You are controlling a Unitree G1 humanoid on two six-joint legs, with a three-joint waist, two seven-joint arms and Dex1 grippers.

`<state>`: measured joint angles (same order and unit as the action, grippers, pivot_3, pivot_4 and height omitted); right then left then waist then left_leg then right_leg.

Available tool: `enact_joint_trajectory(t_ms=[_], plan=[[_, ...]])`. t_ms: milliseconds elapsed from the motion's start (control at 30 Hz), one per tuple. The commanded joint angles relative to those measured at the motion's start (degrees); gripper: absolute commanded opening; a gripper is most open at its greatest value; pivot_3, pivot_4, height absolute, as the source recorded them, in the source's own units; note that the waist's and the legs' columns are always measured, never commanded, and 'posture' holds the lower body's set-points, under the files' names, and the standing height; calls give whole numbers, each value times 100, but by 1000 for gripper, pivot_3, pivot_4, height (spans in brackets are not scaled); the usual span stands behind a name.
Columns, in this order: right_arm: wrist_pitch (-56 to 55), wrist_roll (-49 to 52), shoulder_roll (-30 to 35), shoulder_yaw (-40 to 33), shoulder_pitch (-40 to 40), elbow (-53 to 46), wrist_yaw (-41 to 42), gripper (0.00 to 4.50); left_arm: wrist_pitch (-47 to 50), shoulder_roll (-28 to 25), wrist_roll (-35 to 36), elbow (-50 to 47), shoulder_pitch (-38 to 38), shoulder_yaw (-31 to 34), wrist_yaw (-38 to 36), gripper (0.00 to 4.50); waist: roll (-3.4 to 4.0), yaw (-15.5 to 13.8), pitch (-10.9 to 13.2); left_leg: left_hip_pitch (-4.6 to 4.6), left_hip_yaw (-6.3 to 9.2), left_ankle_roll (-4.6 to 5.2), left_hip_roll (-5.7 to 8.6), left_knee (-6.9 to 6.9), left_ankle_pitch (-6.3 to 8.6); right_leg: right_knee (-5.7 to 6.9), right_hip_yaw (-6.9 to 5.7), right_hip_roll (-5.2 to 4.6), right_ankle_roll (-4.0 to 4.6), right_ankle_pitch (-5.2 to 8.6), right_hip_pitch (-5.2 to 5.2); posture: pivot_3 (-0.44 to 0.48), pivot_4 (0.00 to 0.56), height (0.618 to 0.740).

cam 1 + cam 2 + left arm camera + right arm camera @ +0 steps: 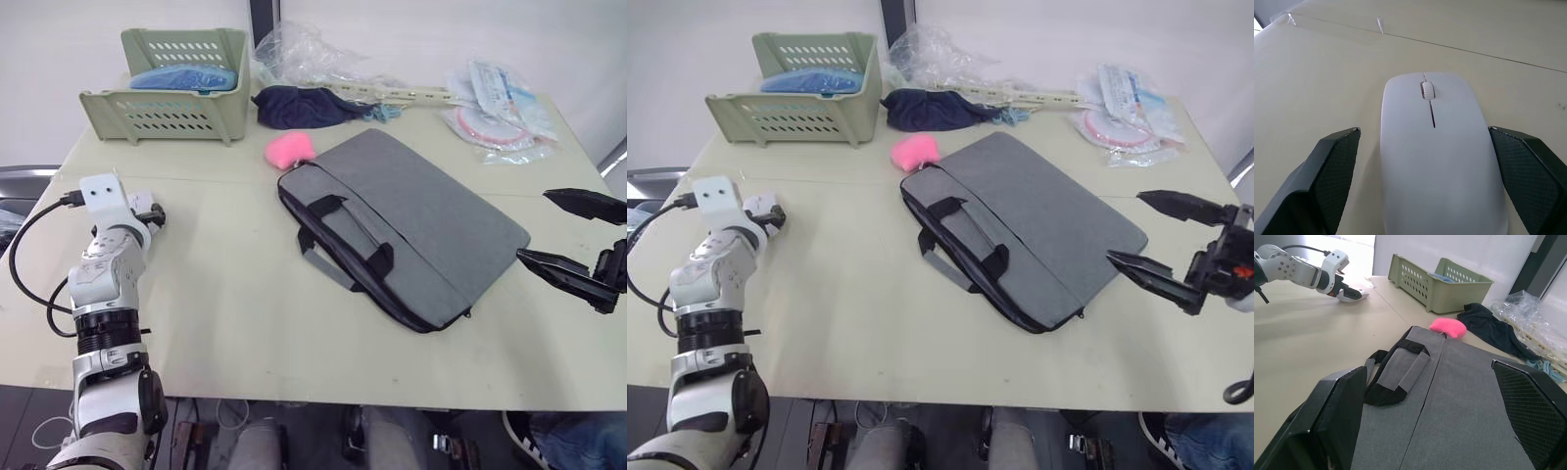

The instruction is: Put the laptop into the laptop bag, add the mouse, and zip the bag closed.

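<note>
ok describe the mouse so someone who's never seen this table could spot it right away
Start at the green basket at the table's far left corner and come toward the near edge to the left tool. The mouse lies flat on the table between its open fingers. It is smooth, white and oval with a scroll wheel, unlike the fluffy pink plush by the grey laptop bag.

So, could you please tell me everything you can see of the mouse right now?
The mouse is a smooth white oval with a small grey scroll wheel and a thin dark slit running back from it. It lies flat on the cream table, near the table's left side, well apart from the grey laptop bag. The left gripper is open around it, a black finger on either side; whether the fingers touch it cannot be told.
</note>
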<state>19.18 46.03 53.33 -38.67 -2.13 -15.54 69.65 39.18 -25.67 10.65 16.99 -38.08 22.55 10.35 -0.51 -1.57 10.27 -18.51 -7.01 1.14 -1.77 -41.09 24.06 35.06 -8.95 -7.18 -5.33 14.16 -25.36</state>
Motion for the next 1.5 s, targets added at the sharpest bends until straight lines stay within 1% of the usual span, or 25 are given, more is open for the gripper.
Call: enact_joint_trajectory(t_ms=[33,133,300,400,467,500,533,567,733,833,967,1000,1067,1100,1167,1200,1233,1267,1300,1333,1400,1467,1500], plan=[[-7,104,83,-254,-12,-115,-33,4462,-60,-19,3,143,-189,61,-31,4466,0,2,0,0,-1,0,0,0,0,0,0,0,0,0,0,0,150,740],[-35,87,91,-241,-20,-77,-16,4462,-96,-10,30,369,-268,98,-13,4466,0,4,0,1,-1,1,0,0,0,0,0,0,0,0,1,0,150,740],[-68,58,94,-244,-5,-15,32,4462,-269,-41,-50,655,-444,-55,-76,4466,0,0,0,0,0,0,0,0,0,-1,-3,1,0,0,1,0,150,740],[-120,9,100,-235,18,43,94,4462,-326,-27,-79,686,-456,-82,-50,4466,0,1,0,-1,1,1,1,-1,0,-2,-3,0,0,0,2,0,150,740],[-136,5,105,-246,16,79,119,4500,-324,-19,-82,668,-430,-75,-13,3933,0,8,0,0,1,1,1,0,0,-3,-4,0,0,0,2,0,150,740],[-141,4,107,-251,14,92,130,4500,-318,-18,-83,662,-418,-72,3,3738,0,10,0,0,1,1,1,1,0,-2,-4,0,0,0,2,0,150,740],[-139,7,104,-255,17,93,137,4500,-323,-21,-83,659,-402,-69,10,3218,0,10,0,0,1,1,1,1,0,-2,-5,1,0,0,2,0,150,740],[-139,9,103,-257,18,96,143,4500,-328,-23,-81,660,-393,-68,13,2868,0,11,0,0,2,1,1,1,0,-2,-5,1,0,0,2,0,150,740],[-179,-4,67,-237,32,100,162,4500,-366,-84,-119,685,-365,-40,76,2842,0,6,0,0,2,1,1,0,0,-2,-4,0,0,0,3,0,150,740],[-115,-14,93,-224,89,76,149,4500,-360,-214,-155,648,-332,-79,-52,2842,0,6,0,0,2,1,1,0,0,-2,-5,0,0,0,3,0,150,740],[32,-21,154,-254,207,37,86,4500,-300,-789,-162,403,-172,-383,-954,2842,0,27,0,1,2,1,0,4,0,-2,-9,2,0,0,2,0,150,740],[110,-73,219,-233,261,37,57,4500,-239,-983,-66,284,-100,-447,-1362,2842,0,27,0,2,-1,1,-1,6,0,-3,-8,2,0,0,1,0,150,740],[349,-266,416,-99,391,1,-54,4500,-125,-1358,323,-30,52,-475,-2398,2842,1,28,0,0,-1,0,-1,4,0,-3,-9,2,0,0,1,0,150,740],[608,-335,527,-11,417,-33,-262,4500,-106,-1567,463,-181,133,-533,-2886,2842,0,27,0,1,-3,0,-2,6,0,-3,-7,2,0,0,0,0,150,740],[991,-765,674,179,336,-166,-1057,4500,-54,-1808,823,-448,217,-513,-3664,2842,0,29,0,-1,-2,0,-5,3,0,-4,-7,2,1,1,0,0,150,740],[1195,-916,771,310,289,-244,-1338,4500,45,-1959,1016,-661,333,-566,-4115,2842,0,22,0,1,-2,0,-5,3,0,-4,-6,1,1,1,0,0,150,740],[1332,-1005,832,395,254,-299,-1491,4500,126,-2050,1145,-813,413,-594,-4406,2842,1,8,0,-3,0,0,-5,-2,0,-4,-6,-2,1,1,0,0,150,740],[1621,-543,885,627,110,-283,-1118,4500,304,-2135,1492,-1147,574,-566,-4875,2842,1,2,0,-2,3,0,-2,-3,0,0,-6,-9,1,1,0,0,150,740],[1799,-463,830,831,-48,-322,-1262,4500,451,-2212,1860,-1532,768,-530,-5351,2842,1,19,0,-3,4,0,-1,-3,0,-2,-7,-9,1,1,0,0,150,740],[1911,-441,780,958,-166,-343,-1389,4500,553,-2252,2117,-1794,892,-487,-5645,2842,2,31,0,-3,3,0,-2,-1,0,-4,-7,-6,1,1,0,0,150,740],[2292,-57,572,1183,-475,-582,-1652,4500,287,-2406,2091,-2181,1281,-623,-6028,2842,4,40,2,-3,3,0,-2,2,0,-5,-8,-7,1,1,-1,0,150,740],[2467,-36,159,1738,-877,-1100,-2246,4500,-90,-2439,2046,-2482,1656,-689,-6368,2842,7,72,3,-7,5,0,-4,1,0,-8,-10,-3,3,2,-3,0,150,740],[2643,38,-87,1989,-1057,-1364,-2604,4500,-357,-2331,2173,-2641,1787,-634,-6608,2842,9,92,4,-4,4,-3,-7,5,0,-7,-9,1,7,4,-4,0,150,740]])
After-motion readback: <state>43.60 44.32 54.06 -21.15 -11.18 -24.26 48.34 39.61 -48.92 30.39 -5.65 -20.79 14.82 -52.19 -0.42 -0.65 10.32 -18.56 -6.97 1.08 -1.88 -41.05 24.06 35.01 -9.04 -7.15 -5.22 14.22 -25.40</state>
